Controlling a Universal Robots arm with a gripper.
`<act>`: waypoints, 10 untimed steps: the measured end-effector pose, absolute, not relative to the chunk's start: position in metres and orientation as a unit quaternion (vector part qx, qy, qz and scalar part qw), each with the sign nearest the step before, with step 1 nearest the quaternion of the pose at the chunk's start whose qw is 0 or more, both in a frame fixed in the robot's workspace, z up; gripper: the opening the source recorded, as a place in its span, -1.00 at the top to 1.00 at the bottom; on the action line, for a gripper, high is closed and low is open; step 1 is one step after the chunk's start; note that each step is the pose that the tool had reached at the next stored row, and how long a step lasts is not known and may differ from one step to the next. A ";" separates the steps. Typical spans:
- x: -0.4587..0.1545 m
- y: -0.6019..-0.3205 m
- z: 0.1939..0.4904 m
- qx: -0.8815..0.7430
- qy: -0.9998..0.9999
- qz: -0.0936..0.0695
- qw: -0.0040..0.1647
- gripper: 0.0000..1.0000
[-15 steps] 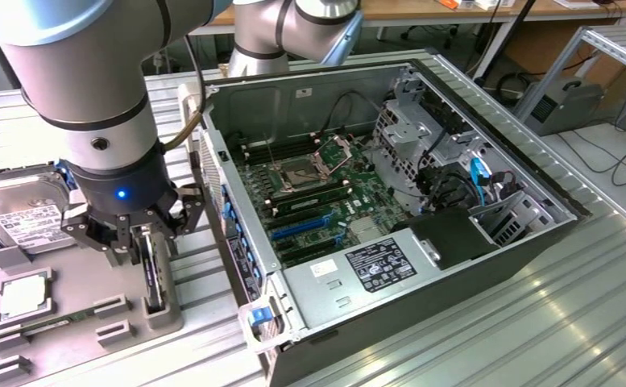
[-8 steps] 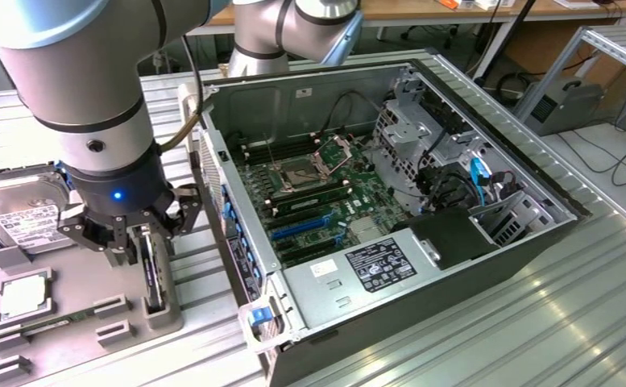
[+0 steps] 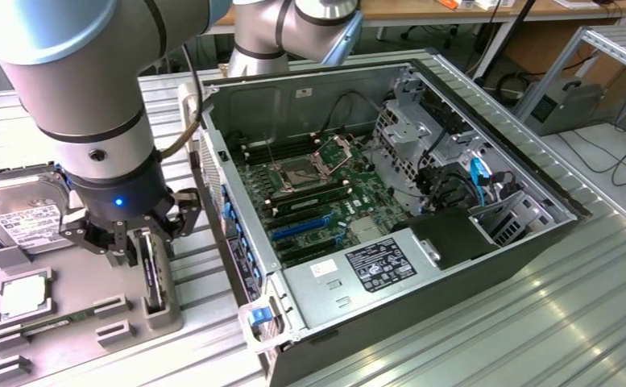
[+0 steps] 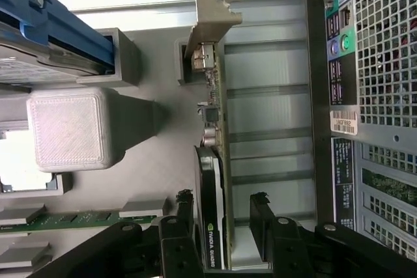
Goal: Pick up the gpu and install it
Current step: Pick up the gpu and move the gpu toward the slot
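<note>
The gpu (image 3: 154, 278) stands on its long edge in a slot of the grey holder tray (image 3: 81, 290), at the exterior view's left of the open computer case (image 3: 399, 210). In the wrist view the gpu (image 4: 212, 187) is a thin dark card with a green board edge, and its silver bracket (image 4: 212, 17) is at the end far from the gripper. My gripper (image 3: 146, 246) hangs right over the card's middle. It is open, with one finger (image 4: 184, 213) on each side of the card and a gap showing at the other finger (image 4: 260, 216). The gripper (image 4: 221, 211) holds nothing.
The tray also carries a silver hard drive (image 3: 22, 214), a square chip (image 3: 22, 297) and a green memory stick (image 3: 49, 325). Inside the case lies the motherboard with blue expansion slots (image 3: 302, 228). The case's perforated back wall (image 4: 384, 63) stands close beside the tray.
</note>
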State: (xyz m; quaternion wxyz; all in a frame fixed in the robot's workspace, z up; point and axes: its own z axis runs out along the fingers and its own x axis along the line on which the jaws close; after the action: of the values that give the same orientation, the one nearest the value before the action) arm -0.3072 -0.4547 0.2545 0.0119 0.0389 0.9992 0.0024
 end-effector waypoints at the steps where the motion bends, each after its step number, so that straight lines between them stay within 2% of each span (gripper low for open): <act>1: -0.307 -0.455 0.253 0.039 0.999 0.006 0.012 0.04; 10: -0.313 -0.455 0.246 0.039 0.999 0.007 0.012 0.04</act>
State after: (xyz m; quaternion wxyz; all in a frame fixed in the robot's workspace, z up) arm -0.3134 -0.4547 0.2457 0.0118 0.0389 0.9992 0.0065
